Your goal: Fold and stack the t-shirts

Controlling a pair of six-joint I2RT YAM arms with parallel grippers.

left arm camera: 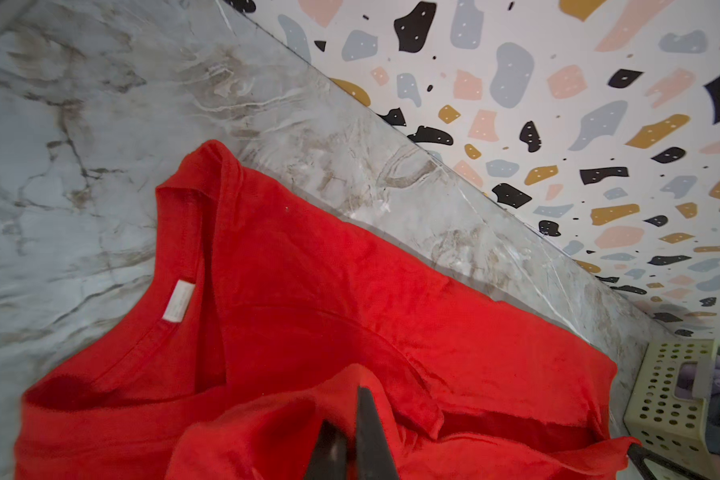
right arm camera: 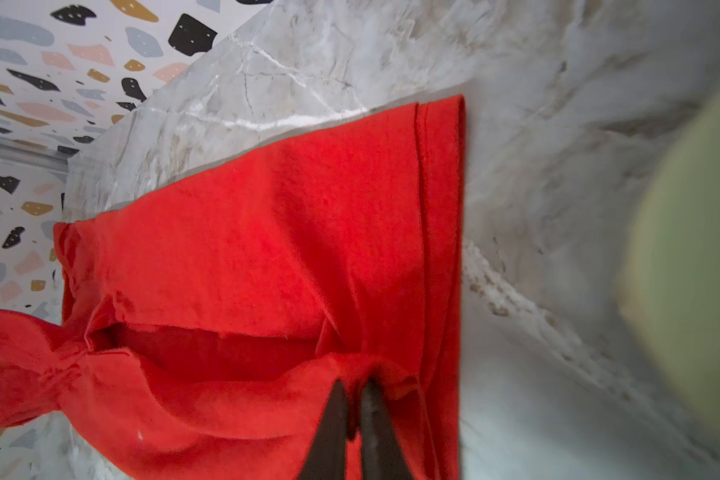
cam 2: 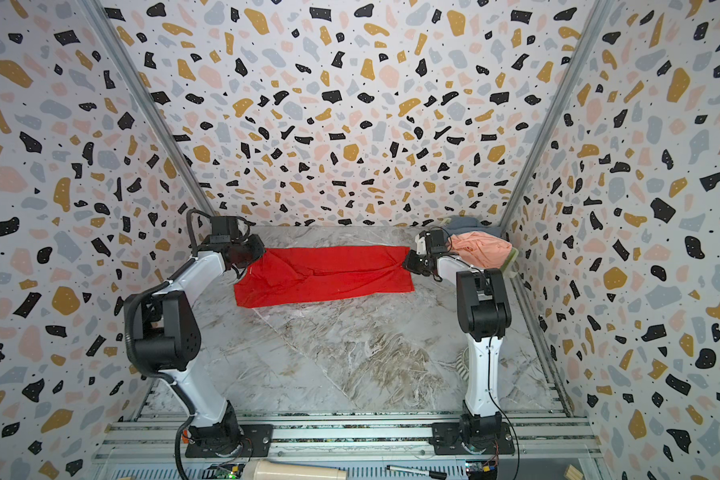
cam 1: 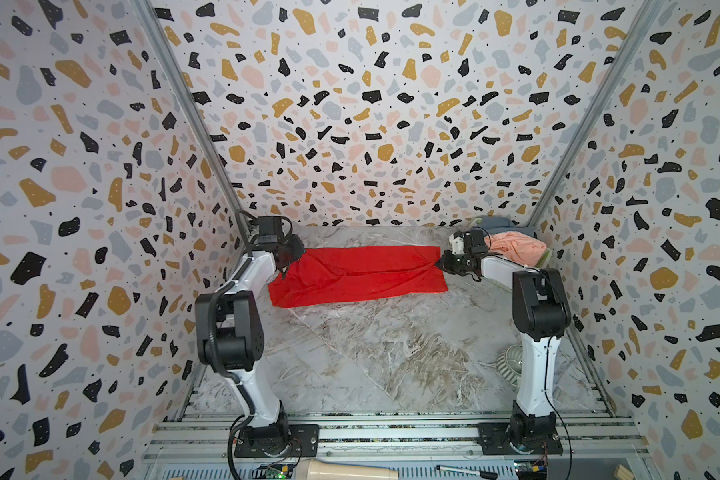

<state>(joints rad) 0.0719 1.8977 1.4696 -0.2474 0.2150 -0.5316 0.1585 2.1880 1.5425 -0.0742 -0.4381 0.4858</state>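
The left end effector is clenched on the collar end of the red t-shirt, and the right end effector pinches its hem end. The shirt stretches between them over the surface. Just behind the right one, a pink t-shirt and a grey-blue t-shirt are heaped in a basket.

Terrazzo-patterned walls on three sides; grey marble tabletop; aluminium rails at front.
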